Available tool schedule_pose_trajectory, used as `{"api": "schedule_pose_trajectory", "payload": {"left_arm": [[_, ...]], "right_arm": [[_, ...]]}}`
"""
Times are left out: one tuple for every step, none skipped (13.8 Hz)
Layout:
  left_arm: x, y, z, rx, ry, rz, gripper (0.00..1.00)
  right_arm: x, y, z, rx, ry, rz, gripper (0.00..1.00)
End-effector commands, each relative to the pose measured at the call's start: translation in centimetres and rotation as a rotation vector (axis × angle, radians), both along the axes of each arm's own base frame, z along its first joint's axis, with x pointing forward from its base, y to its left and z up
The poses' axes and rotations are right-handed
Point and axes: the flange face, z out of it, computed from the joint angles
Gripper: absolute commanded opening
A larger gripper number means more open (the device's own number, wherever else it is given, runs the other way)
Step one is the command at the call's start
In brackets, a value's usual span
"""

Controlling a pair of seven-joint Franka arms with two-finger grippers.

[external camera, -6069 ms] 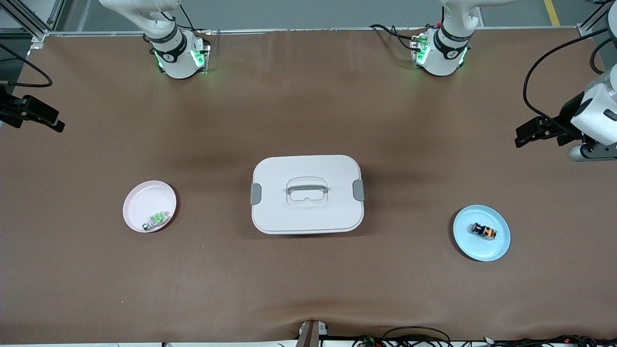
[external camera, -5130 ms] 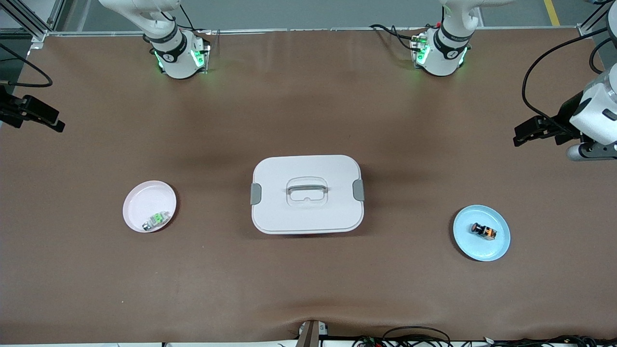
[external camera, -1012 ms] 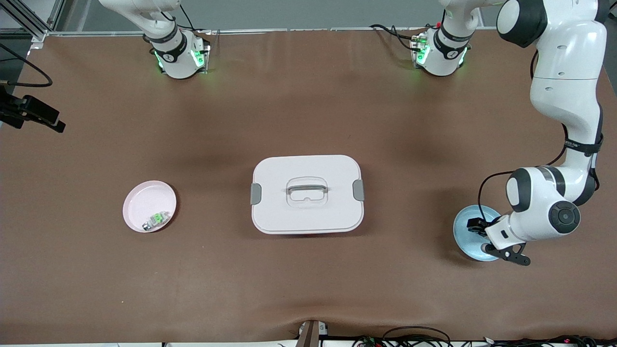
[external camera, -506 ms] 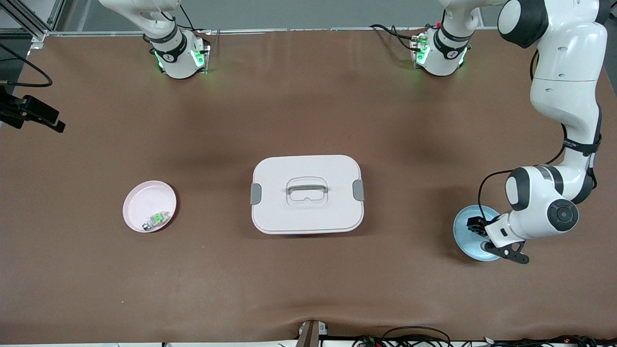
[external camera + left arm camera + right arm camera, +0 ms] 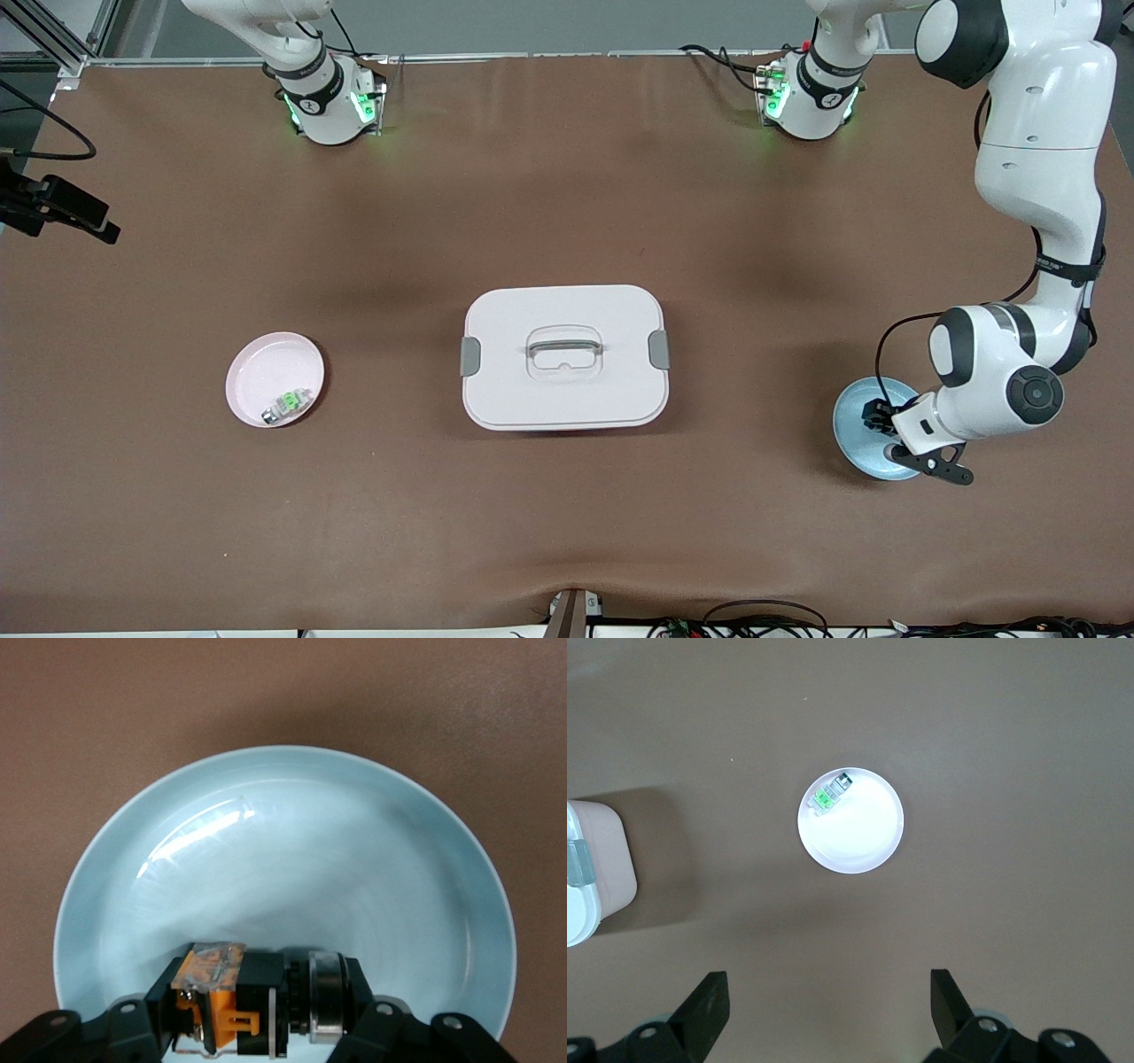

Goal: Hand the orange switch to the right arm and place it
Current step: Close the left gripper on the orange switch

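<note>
The orange switch (image 5: 257,1001), a black body with an orange end and a silver ring, lies on its side in the light blue plate (image 5: 310,859) at the left arm's end of the table. My left gripper (image 5: 261,992) is down in the plate with a finger against each end of the switch. In the front view the left gripper (image 5: 879,416) hides most of the switch on the blue plate (image 5: 852,440). My right gripper (image 5: 828,983) is open and empty, high over the table near the pink plate (image 5: 864,837); the right arm waits.
A white lidded box (image 5: 564,390) with a handle stands mid-table, and its corner shows in the right wrist view (image 5: 594,859). The pink plate (image 5: 266,372) at the right arm's end holds a silver-and-green switch (image 5: 288,404), which the right wrist view (image 5: 830,790) shows too.
The left arm swung in from the table's end and came down onto the blue plate around the orange switch. Over the last second it barely moved. The right arm has not moved.
</note>
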Motion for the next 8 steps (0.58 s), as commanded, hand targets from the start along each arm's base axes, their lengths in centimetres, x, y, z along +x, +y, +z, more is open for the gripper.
{"api": "schedule_pose_trajectory", "payload": {"left_arm": [[-0.1,0.0,0.9,-0.002,-0.004,0.011,0.17],[-0.1,-0.1,1.8,-0.005,-0.002,0.035,0.17],[-0.1,0.0,2.3,-0.007,0.008,0.065,0.17],[-0.1,0.0,3.3,-0.004,0.014,0.082,0.17],[-0.1,0.2,4.3,-0.001,0.017,0.091,0.17],[-0.1,0.2,5.6,0.0,0.014,0.103,0.17],[-0.1,0.3,7.2,0.004,0.013,0.119,0.17],[-0.2,0.2,8.5,0.008,0.017,0.148,0.17]], "right_arm": [[-0.3,-0.1,0.5,0.011,-0.01,0.0,1.0],[-0.3,-0.1,0.5,0.011,-0.01,0.0,1.0],[-0.3,-0.2,0.5,0.011,-0.01,-0.002,1.0],[-0.3,-0.2,0.5,0.011,-0.011,-0.001,1.0],[-0.3,-0.2,0.6,0.011,-0.013,0.0,1.0],[-0.3,-0.2,0.6,0.011,-0.013,0.0,1.0],[-0.3,-0.2,0.6,0.011,-0.013,0.0,1.0],[-0.3,-0.2,0.6,0.01,-0.013,-0.001,1.0]]}}
